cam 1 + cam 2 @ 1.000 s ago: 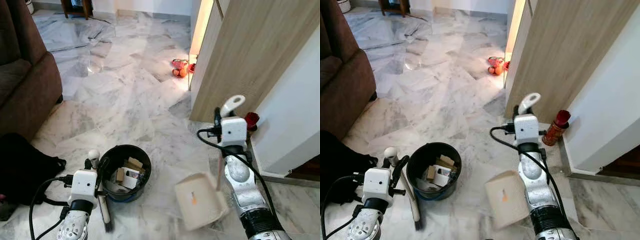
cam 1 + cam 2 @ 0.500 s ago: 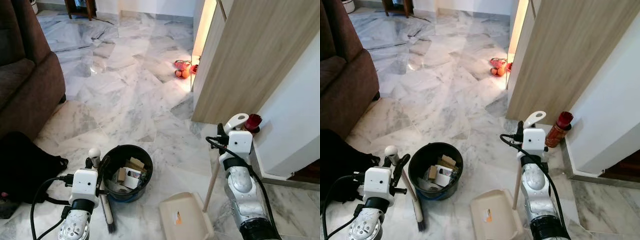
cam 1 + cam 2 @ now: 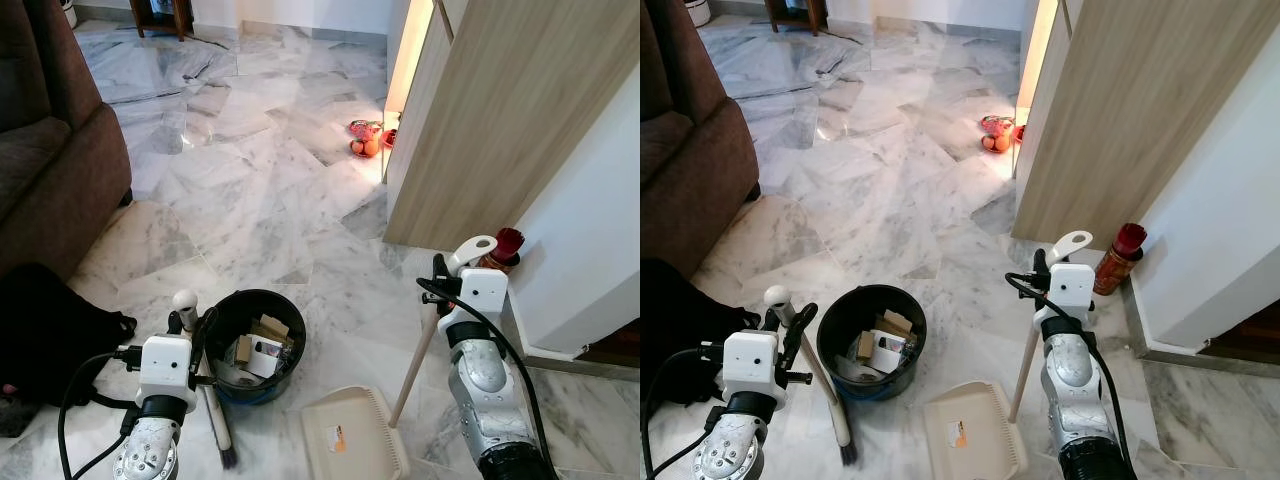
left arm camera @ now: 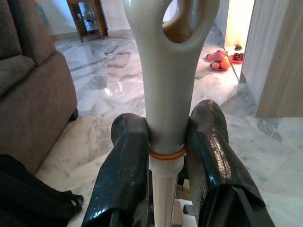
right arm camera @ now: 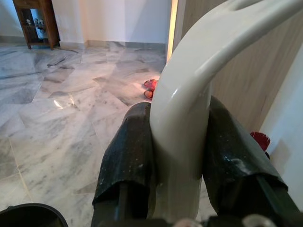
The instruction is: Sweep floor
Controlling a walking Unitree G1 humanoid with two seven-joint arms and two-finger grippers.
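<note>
The dustpan (image 3: 352,436) is set flat just right of the bin (image 3: 248,343), its pole clamped in the right gripper (image 3: 440,279) jaws. The brush (image 3: 215,420) is clamped in the left gripper (image 3: 190,328) jaws, hanging upright just left of the bin, bristles down.

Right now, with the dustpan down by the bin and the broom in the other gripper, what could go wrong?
1. The black bin stands close beside the broom held by the left gripper; a wide stroke might knock it and spill the scraps inside.
2. The dustpan rests flat on the floor, its long handle clamped by the right gripper; it could slide or tilt.
3. A red-capped bottle stands by the wall near the right arm and could be bumped.
</note>
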